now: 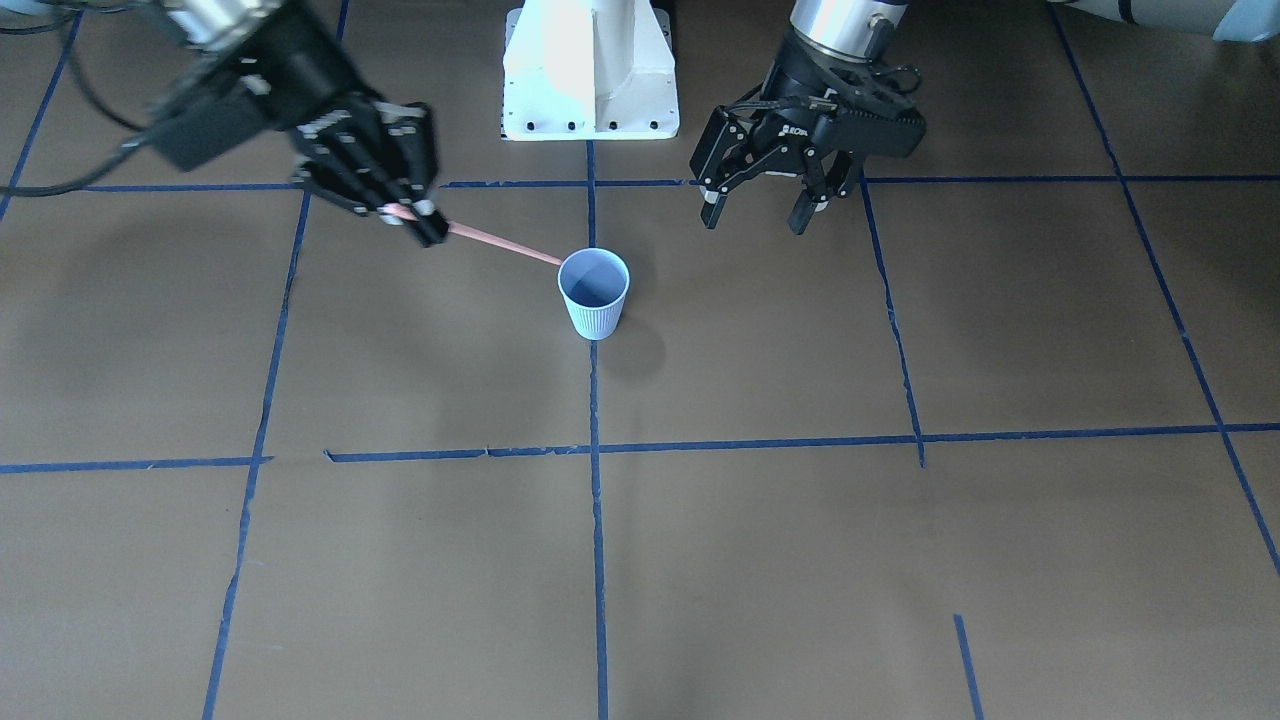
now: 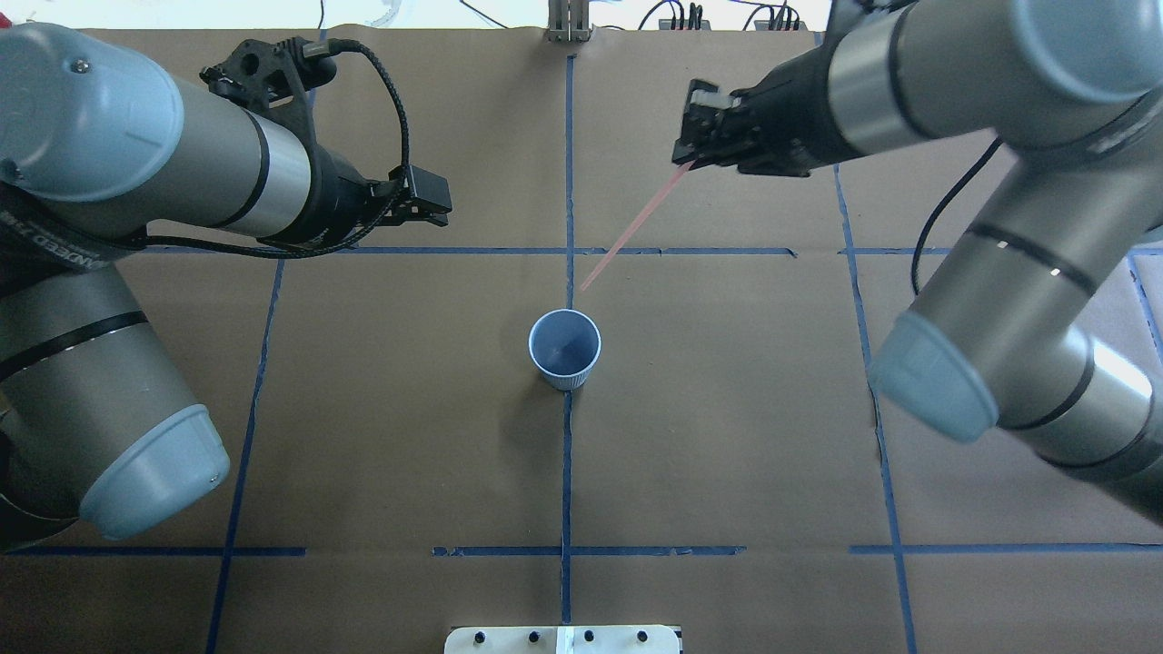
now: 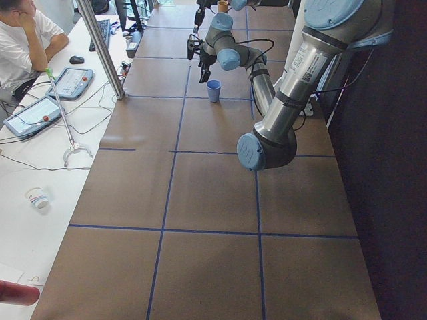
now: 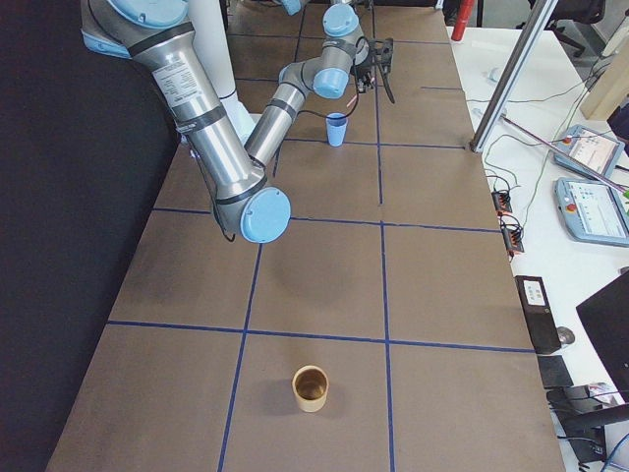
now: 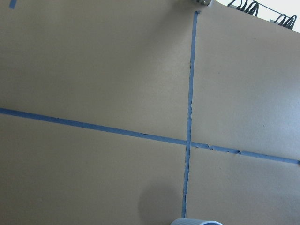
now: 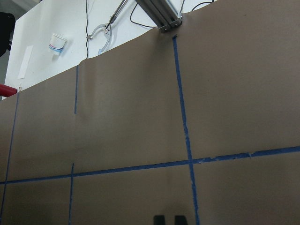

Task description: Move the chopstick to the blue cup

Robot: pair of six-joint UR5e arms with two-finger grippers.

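Observation:
The blue cup (image 1: 594, 300) stands upright on the brown table near its middle; it also shows in the overhead view (image 2: 564, 354) and at the bottom edge of the left wrist view (image 5: 194, 221). My right gripper (image 1: 412, 215) is shut on one end of the pinkish chopstick (image 1: 500, 242) and holds it in the air, slanting down toward the cup. In the overhead view the chopstick (image 2: 631, 227) ends just short of the cup's rim, outside it. My left gripper (image 1: 760, 212) is open and empty, hovering to the cup's other side.
Blue tape lines (image 2: 567, 454) divide the table into squares. The white robot base (image 1: 590, 70) stands behind the cup. A tan cup (image 4: 311, 388) stands far off toward the robot's right end of the table. An operator's desk with tablets (image 3: 40, 100) lies beyond the far edge.

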